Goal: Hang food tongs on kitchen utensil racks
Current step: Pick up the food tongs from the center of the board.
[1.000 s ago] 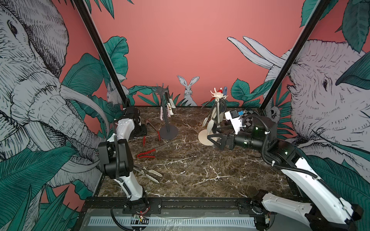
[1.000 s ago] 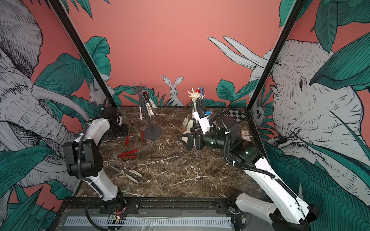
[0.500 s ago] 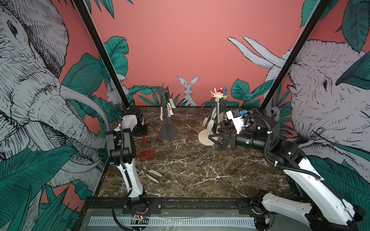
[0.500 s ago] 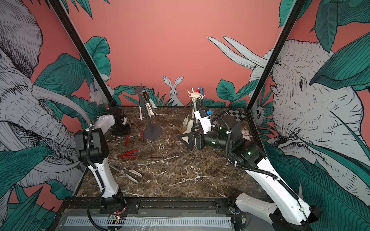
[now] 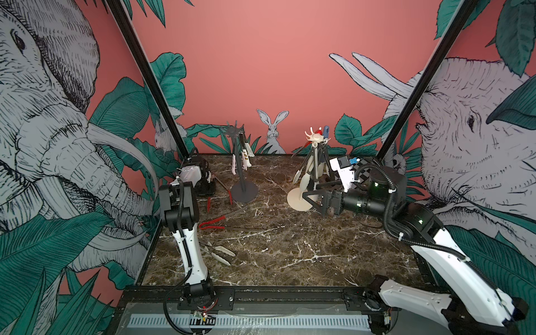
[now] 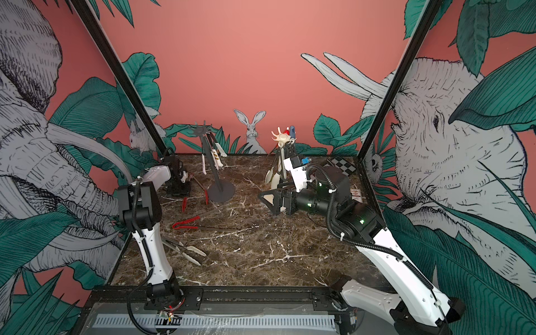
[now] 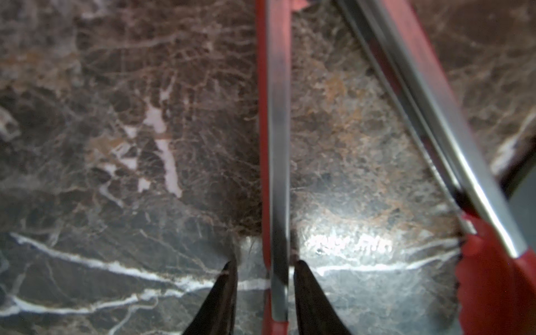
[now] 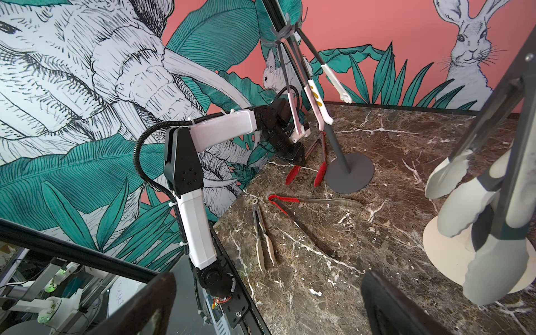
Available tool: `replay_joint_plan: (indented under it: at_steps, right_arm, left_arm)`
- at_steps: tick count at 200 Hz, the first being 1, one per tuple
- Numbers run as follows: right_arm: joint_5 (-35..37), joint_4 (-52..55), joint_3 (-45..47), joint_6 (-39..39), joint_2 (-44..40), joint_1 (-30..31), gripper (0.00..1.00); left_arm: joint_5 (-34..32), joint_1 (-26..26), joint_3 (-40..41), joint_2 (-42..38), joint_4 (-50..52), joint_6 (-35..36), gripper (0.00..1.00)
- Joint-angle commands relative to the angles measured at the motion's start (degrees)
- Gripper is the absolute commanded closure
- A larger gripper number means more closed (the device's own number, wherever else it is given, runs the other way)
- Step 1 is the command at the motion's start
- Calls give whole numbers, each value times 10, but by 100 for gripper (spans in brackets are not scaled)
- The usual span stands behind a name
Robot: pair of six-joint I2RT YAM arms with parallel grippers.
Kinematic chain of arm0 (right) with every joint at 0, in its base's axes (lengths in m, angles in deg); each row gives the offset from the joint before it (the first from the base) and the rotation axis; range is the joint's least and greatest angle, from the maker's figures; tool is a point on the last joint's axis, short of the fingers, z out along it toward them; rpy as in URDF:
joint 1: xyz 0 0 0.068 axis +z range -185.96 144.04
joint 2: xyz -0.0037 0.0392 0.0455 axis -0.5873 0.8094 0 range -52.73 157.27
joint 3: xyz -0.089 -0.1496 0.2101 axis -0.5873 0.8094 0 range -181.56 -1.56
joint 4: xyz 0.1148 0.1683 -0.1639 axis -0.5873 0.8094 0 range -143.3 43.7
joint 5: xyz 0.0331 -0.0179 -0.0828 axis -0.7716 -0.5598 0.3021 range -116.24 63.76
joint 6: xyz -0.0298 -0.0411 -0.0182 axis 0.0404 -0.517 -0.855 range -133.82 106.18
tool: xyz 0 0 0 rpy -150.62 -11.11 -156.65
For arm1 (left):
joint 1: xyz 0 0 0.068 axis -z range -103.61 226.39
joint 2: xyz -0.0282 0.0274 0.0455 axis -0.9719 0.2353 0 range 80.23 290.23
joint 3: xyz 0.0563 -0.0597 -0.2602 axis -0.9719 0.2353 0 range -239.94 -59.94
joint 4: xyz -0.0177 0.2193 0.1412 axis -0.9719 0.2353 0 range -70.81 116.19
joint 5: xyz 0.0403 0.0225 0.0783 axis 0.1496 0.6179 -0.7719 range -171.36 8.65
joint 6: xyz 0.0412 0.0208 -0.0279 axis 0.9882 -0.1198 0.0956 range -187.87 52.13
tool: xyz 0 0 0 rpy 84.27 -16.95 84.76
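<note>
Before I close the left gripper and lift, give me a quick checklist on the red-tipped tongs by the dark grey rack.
1. Left gripper astride one arm of the red-tipped metal tongs: ok.
2. Fingertips touching that arm: not ok, gaps on both sides.
3. Tongs' second arm outside the jaws: ok.
4. Free hook on the dark grey pole rack with its round base: cannot tell.
5. Right gripper open, hovering by the cream rack, apart from the pickup: ok.

L wrist: left gripper (image 7: 265,262) finger bases cut by edge; red-tipped tongs (image 7: 275,145) blurred, both ends out of frame | R wrist: cream rack (image 8: 452,249) blurred, cut at edge | top views: left gripper too dark & small to read
</note>
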Motion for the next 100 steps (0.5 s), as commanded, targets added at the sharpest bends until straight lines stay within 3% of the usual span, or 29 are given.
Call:
replay_joint_plan:
  at_steps: [1,100]
  right_arm:
    - [15,-28,6,14,-17,2,1]
    - [36,-65,30,34,-32,2,1]
  left_arm:
    - [29,-3,-8,-10,12,13,72]
    - [75,-7,95,-91,-69,27,100]
